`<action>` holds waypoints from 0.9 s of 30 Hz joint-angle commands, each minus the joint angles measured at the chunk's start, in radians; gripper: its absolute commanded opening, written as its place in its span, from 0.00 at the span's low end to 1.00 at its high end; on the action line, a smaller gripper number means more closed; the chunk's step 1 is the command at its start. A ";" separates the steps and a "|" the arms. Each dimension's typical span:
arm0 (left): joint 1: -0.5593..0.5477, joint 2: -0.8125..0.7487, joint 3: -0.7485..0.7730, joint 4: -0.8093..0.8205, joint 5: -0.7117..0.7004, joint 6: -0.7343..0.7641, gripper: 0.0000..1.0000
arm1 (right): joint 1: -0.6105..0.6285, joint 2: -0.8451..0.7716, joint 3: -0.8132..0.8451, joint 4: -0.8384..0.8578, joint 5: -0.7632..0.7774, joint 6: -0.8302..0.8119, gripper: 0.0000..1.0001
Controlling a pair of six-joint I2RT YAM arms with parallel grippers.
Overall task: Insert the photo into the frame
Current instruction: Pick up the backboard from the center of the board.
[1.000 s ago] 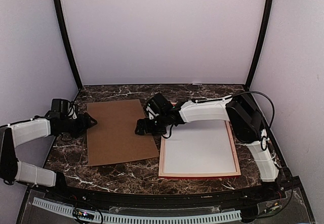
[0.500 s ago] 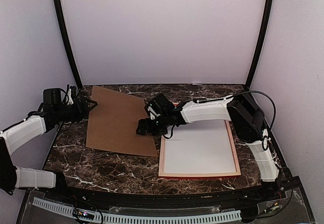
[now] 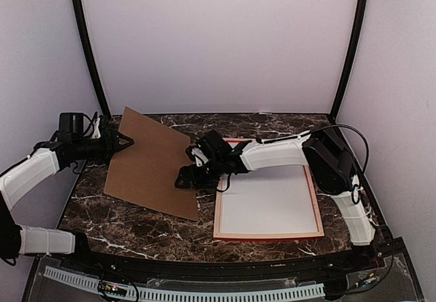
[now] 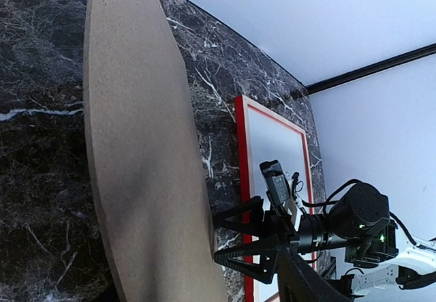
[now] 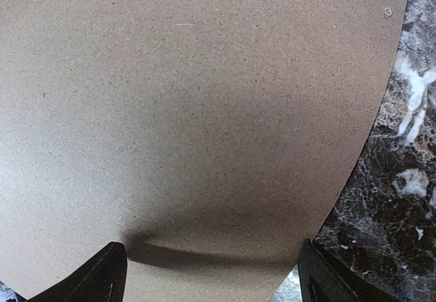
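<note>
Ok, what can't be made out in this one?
Left gripper: grip on the backing board too small in top view; its fingers cut off in left wrist view.
White sheet in the frame: whether it is the photo; no print shows, top view.
Table under the board: hidden, all views.

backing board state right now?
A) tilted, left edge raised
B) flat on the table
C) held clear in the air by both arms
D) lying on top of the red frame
A: the brown backing board sits tilted, with its left edge up at the left gripper. The left wrist view sees it almost edge-on, and the red frame lies flat to its right.
</note>
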 commanded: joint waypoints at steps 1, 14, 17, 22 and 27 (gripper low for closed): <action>-0.007 -0.022 0.088 -0.141 -0.070 0.076 0.61 | 0.016 0.037 -0.020 0.013 -0.039 -0.001 0.88; -0.008 0.026 0.169 -0.243 -0.114 0.149 0.16 | 0.016 0.027 -0.014 0.013 -0.044 -0.006 0.87; -0.008 0.039 0.192 -0.263 -0.112 0.158 0.08 | 0.016 0.016 -0.014 0.008 -0.039 -0.012 0.89; -0.008 0.044 0.252 -0.325 -0.126 0.190 0.00 | 0.016 -0.012 -0.007 -0.021 -0.022 -0.038 0.92; -0.008 0.051 0.342 -0.484 -0.178 0.271 0.00 | 0.011 -0.065 -0.013 -0.054 -0.001 -0.074 0.97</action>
